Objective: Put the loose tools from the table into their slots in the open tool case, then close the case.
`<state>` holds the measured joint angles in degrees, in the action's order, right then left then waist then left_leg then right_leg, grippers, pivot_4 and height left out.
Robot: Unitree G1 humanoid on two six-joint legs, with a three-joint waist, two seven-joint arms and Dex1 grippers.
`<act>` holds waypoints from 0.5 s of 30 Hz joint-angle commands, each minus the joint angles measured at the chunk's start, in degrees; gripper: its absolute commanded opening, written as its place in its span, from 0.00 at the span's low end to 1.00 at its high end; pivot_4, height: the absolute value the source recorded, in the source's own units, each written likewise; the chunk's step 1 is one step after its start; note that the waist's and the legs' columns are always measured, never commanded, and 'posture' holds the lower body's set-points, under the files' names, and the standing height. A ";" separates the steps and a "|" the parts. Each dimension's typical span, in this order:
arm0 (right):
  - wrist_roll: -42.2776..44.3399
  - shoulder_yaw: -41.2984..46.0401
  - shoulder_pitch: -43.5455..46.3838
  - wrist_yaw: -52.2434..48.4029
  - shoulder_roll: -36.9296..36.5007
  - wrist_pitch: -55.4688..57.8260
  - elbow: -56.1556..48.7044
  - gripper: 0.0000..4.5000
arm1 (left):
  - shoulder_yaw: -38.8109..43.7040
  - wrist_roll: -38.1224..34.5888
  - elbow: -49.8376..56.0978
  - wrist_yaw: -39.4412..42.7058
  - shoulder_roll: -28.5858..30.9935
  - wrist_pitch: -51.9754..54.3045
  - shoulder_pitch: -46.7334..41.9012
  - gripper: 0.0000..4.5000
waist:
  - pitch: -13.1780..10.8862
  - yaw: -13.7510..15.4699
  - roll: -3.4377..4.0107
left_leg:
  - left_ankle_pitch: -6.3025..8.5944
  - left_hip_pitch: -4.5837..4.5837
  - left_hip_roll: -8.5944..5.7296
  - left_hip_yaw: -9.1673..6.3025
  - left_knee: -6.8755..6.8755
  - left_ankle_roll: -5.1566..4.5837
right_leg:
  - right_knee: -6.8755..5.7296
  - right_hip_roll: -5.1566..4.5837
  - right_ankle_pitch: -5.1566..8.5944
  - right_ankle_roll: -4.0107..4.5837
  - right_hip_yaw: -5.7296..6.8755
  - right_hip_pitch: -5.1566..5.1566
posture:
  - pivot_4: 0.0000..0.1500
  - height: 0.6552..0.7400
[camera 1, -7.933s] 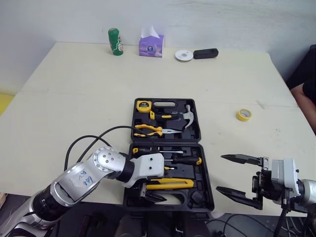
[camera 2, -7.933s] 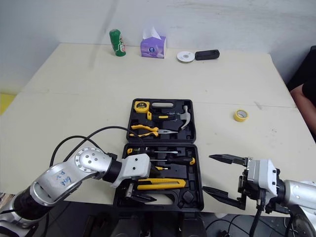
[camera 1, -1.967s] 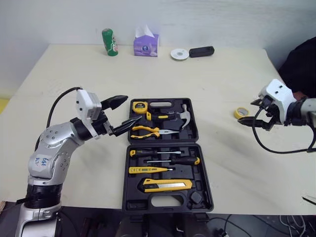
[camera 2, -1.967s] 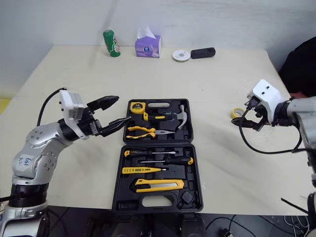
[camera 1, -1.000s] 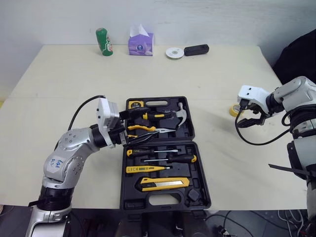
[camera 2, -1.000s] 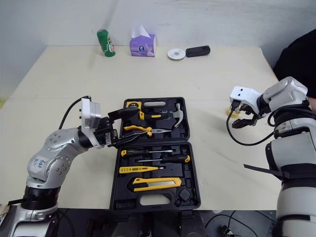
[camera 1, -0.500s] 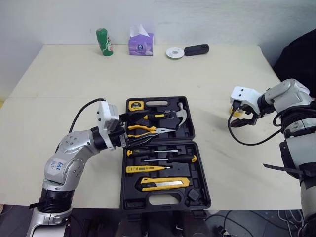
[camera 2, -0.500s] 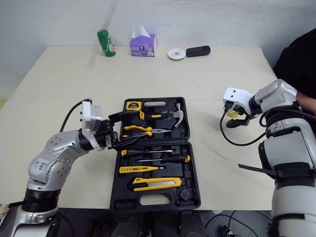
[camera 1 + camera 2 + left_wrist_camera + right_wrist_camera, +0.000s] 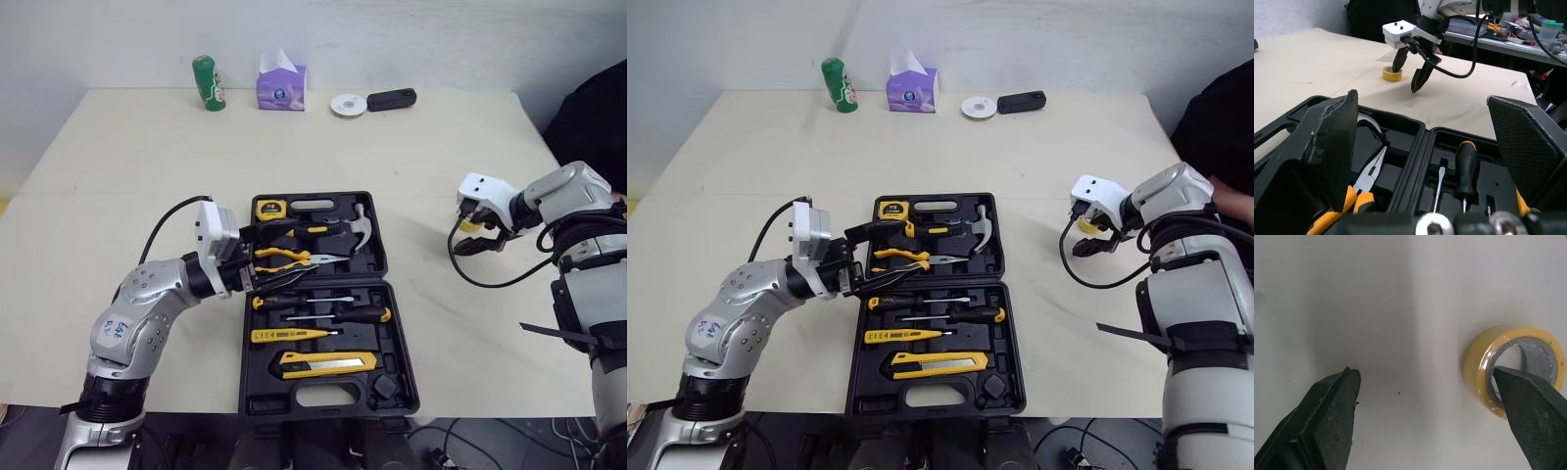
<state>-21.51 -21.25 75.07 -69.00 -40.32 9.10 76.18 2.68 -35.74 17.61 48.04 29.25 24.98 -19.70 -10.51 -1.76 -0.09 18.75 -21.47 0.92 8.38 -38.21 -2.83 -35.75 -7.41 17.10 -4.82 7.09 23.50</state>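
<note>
Right hand (image 9: pixel 1422 377) lowered to yellow tape (image 9: pixel 1476 369), fingers (image 9: pixel 1327 421) spread

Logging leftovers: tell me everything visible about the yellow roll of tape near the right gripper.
The yellow roll of tape is a ring with a greyish inner core, lying flat on the beige table, right of the open black tool case. The open right gripper hangs over it, contact unclear.

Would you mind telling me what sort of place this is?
Probably a robotics lab or workshop: a tool case lies open on a plain table, and a bench cluttered with cables and parts stands nearby.
</note>
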 commanded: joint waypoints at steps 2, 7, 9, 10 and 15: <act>-0.13 1.32 0.27 0.36 -0.32 0.53 0.04 0.83 | 0.61 -0.44 3.15 -0.72 0.22 0.00 0.23 1.00 | 0.00 0.00 0.00 | 0.00 0.00 0.00 0.00 0.00 0.00 | 0.00 0.00 0.00 0.00 0.00 0.00 | 1.00 1.00; -0.18 1.87 -0.23 1.20 -0.86 -0.30 0.00 0.29 | 0.47 -0.69 4.04 -1.18 0.22 0.46 0.57 1.00 | 0.00 0.00 0.00 | 0.00 0.00 0.00 0.00 0.00 0.00 | -0.01 0.00 0.00 0.00 0.00 0.00 | 1.00 1.00; -0.33 2.09 -0.52 2.00 -1.20 -1.32 -0.17 0.04 | 0.55 -1.43 4.34 -0.96 0.09 0.95 0.71 1.00 | 0.00 0.00 0.00 | 0.00 0.00 0.00 0.00 0.00 0.00 | -0.01 0.00 0.00 0.00 0.00 0.00 | 1.00 1.00; -0.44 2.08 -0.58 1.73 -1.44 -1.85 -0.28 0.02 | 0.29 -1.73 4.35 -0.27 0.33 1.25 0.69 1.00 | 0.00 0.00 0.00 | 0.00 0.01 0.00 0.00 -0.02 0.00 | -0.01 0.00 0.00 0.00 0.00 -0.01 | 1.00 1.00; -0.46 2.07 -0.39 -0.64 -2.85 -4.12 -1.01 0.02 | -1.65 -1.94 4.77 4.98 2.62 1.59 0.96 1.00 | 0.00 0.00 0.00 | 0.00 0.01 0.00 0.01 -0.04 0.00 | -0.04 0.01 0.00 0.00 -0.01 -0.01 | 1.00 1.00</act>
<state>-21.66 -19.76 74.22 -68.47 -41.38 6.15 76.57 1.12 -36.32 19.89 50.97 30.85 26.81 -19.18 -10.51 -1.76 -0.09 18.75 -21.46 0.92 8.39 -38.25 -2.83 -35.78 -7.41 17.10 -4.82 7.08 23.49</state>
